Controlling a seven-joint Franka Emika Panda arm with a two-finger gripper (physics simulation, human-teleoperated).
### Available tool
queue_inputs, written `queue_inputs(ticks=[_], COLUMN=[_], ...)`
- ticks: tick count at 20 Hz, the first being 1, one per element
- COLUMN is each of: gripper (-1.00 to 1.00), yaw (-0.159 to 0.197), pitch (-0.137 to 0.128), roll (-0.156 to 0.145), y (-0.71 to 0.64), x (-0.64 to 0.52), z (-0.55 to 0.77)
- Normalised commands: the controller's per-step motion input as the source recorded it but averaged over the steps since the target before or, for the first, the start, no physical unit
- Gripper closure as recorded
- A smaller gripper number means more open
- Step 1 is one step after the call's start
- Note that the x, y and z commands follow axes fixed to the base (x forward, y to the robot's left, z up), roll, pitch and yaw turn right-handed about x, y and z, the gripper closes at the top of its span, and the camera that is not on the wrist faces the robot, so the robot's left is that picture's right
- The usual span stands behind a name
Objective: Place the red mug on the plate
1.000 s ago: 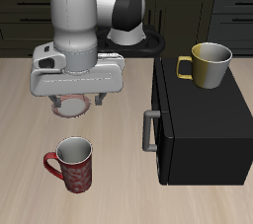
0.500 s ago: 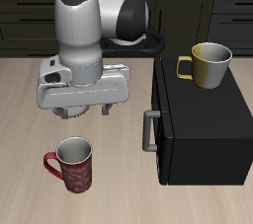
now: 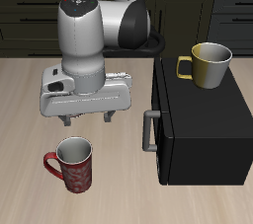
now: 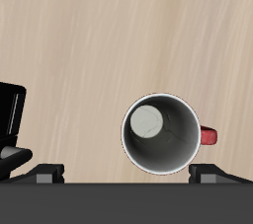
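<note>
Fingers [image 3: 65, 120] spread wide open on my gripper [image 3: 86, 120], nothing between them, hanging above the wooden table [image 3: 25, 119]. Just past my fingertips, closer to the table's front edge, the red mug [image 3: 73, 163] stands upright with its handle poking sideways; from my wrist cam I look straight down into its pale inside [image 4: 162, 133]. Off to the side sits a black microwave [image 3: 198, 119] with a yellow mug [image 3: 207, 64] on top. Can't spot the plate, my hand blocks that patch.
</note>
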Motion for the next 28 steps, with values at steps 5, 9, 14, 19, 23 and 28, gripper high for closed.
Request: queue_inputs(ticks=[5,9,14,19,23,28], gripper=[-1.0,-1.0,-1.0,-1.0,-1.0,-1.0], yaw=[0.003,-0.012,-0.005,-0.018,0.011,-0.003], pitch=[0.017,0.002,-0.002,0.003,-0.004,0.007], roll=[-0.001,-0.004,0.007,0.013,-0.003,-0.014], y=[0.02,0.01,0.12,0.1,0.01,-0.03], x=[0.08,0.04,0.05,0.04,0.02,0.0], z=[-0.27,-0.16,-0.3,-0.26,-0.24,-0.17])
